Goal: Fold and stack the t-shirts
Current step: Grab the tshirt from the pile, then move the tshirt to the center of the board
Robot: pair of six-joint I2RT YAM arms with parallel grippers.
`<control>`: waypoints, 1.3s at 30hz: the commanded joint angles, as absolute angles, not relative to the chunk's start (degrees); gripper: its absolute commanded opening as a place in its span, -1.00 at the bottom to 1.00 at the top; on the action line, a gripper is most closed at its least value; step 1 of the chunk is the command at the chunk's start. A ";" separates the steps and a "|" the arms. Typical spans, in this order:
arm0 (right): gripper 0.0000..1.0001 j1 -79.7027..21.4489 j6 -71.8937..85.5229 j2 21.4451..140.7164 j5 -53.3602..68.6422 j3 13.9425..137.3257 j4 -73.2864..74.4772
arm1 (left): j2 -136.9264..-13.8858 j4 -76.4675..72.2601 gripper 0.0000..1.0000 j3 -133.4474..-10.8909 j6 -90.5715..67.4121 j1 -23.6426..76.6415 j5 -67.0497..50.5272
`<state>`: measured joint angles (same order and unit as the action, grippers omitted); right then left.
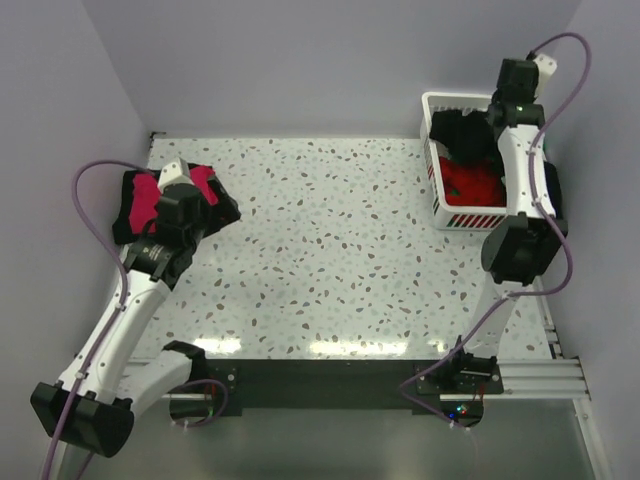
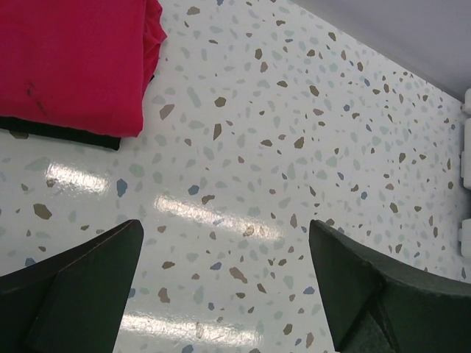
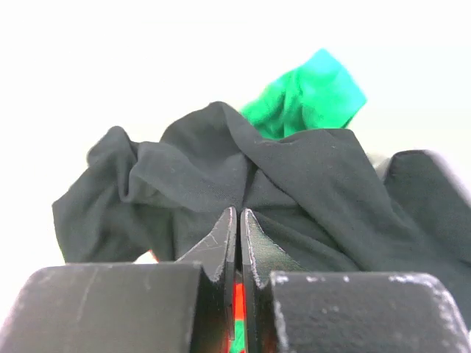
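A folded magenta-pink t-shirt [image 1: 148, 195] [image 2: 73, 59] lies on a folded black t-shirt [image 1: 130, 225] [image 2: 66, 132] at the table's left. My left gripper [image 1: 212, 205] [image 2: 224, 228] hovers just right of that stack, open, with only bare table between its fingers. In the white basket [image 1: 435, 100] at the back right lie a crumpled black t-shirt [image 1: 455, 130] [image 3: 206, 169], a red t-shirt [image 1: 472, 182] and a green t-shirt [image 3: 309, 95]. My right gripper [image 1: 472, 140] [image 3: 240, 213] reaches down into the basket, its jaws shut, pinching a fold of the crumpled black t-shirt.
The speckled white table [image 1: 330, 240] lies between the stack and the basket. The basket's edge [image 2: 466, 176] shows at the right border of the left wrist view. Grey walls close in the back and both sides. The right arm's elbow [image 1: 520, 250] hangs in front of the basket.
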<state>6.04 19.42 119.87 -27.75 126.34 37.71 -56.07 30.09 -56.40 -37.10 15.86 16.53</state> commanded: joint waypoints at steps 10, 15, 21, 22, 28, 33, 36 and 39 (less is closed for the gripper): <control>-1.00 4.14 16.09 93.11 -9.61 124.98 28.75 | -48.87 29.09 1.00 -50.71 -38.06 15.56 12.05; -1.00 0.44 15.64 84.83 -3.44 122.70 25.05 | -49.04 31.98 1.00 -51.24 -37.18 15.56 12.92; -1.00 -8.95 22.22 79.98 7.20 123.22 21.28 | -47.46 32.61 1.00 -51.68 -36.74 15.56 12.83; -1.00 -10.97 25.11 79.98 8.69 123.48 19.70 | -46.68 32.69 1.00 -51.77 -36.56 15.56 12.92; -1.00 -15.81 35.85 79.81 15.47 121.49 18.29 | -44.65 34.71 1.00 -51.77 -36.39 15.56 13.54; -0.04 -16.00 33.86 78.57 7.31 101.90 29.94 | -44.03 36.91 0.99 -51.15 -36.74 15.56 13.36; 0.92 -16.00 27.08 81.47 2.12 88.71 37.86 | -44.65 38.40 0.95 -50.80 -36.39 15.56 13.27; 0.96 -16.17 25.22 80.60 4.39 76.85 38.50 | -45.70 39.02 0.92 -50.19 -35.08 15.73 11.61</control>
<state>-15.99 28.62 80.01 6.07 85.97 29.43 -45.06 37.47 -50.87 -37.58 15.86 13.08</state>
